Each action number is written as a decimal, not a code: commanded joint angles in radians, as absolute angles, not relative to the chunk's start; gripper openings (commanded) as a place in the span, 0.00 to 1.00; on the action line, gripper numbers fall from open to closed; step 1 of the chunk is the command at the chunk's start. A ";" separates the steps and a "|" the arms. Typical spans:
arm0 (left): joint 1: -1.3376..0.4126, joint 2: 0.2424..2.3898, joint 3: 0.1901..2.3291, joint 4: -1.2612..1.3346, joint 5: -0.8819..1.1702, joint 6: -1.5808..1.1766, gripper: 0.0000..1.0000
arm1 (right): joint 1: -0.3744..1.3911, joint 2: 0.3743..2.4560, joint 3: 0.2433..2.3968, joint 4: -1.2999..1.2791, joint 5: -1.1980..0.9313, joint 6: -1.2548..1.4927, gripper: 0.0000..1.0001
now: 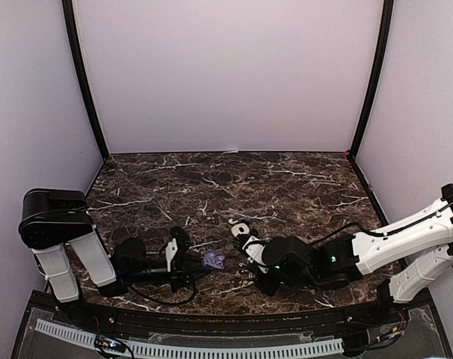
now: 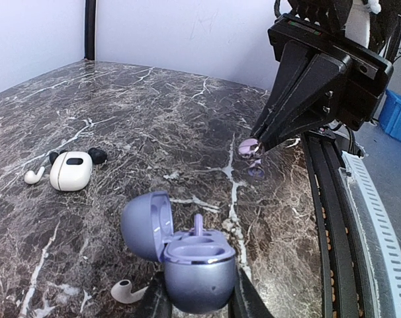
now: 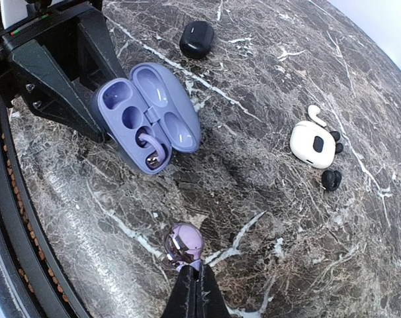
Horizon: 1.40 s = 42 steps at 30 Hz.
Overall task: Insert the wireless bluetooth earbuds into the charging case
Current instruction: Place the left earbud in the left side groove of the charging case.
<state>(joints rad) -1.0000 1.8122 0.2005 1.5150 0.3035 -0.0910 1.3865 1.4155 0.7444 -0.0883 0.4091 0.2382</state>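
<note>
My left gripper [image 2: 197, 295] is shut on the base of a purple charging case [image 2: 194, 265], which stands upright with its lid [image 2: 146, 225] swung open. One purple earbud [image 3: 153, 147] sits in a case well, its stem [image 2: 198, 224] sticking up. The other well shows empty. My right gripper [image 3: 195, 273] is shut on the stem of a second purple earbud [image 3: 184, 242], holding it close over the marble to the right of the case [image 1: 214, 259]. That earbud [image 2: 248, 147] hangs beyond the case in the left wrist view.
A white case [image 3: 313, 144] lies further out with a white earbud [image 3: 314, 114] and dark earbuds [image 3: 331, 179] beside it. A black case [image 3: 196, 38] sits behind the purple one. Another white earbud [image 2: 124, 291] lies by my left fingers. The table's front rail [image 2: 346, 218] runs close by.
</note>
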 commanded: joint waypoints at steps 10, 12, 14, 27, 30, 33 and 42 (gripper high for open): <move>-1.006 1.819 0.226 1.511 0.330 -0.095 0.00 | 1.381 1.403 0.806 -0.043 0.380 0.175 0.00; -1.006 1.819 0.232 1.501 0.336 -0.095 0.00 | 1.381 1.406 0.811 -0.036 0.378 0.161 0.00; -1.006 1.818 0.234 1.497 0.341 -0.095 0.00 | 1.381 1.413 0.819 -0.032 0.374 0.148 0.00; -1.009 1.806 0.246 1.468 0.361 -0.095 0.00 | 1.381 1.474 0.866 0.007 0.355 0.076 0.00; -1.011 1.805 0.245 1.468 0.363 -0.093 0.00 | 1.380 1.477 0.867 0.012 0.351 0.070 0.00; -1.011 1.805 0.247 1.465 0.366 -0.089 0.00 | 1.379 1.479 0.867 0.017 0.350 0.065 0.00; -1.012 1.815 0.248 1.473 0.368 -0.083 0.00 | 1.379 1.477 0.861 0.026 0.342 0.058 0.00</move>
<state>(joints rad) -1.0065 1.8160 0.2375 1.4563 0.3523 -0.0906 1.3865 1.4712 0.8406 -0.0219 0.3531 0.0700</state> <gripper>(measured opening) 0.256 0.004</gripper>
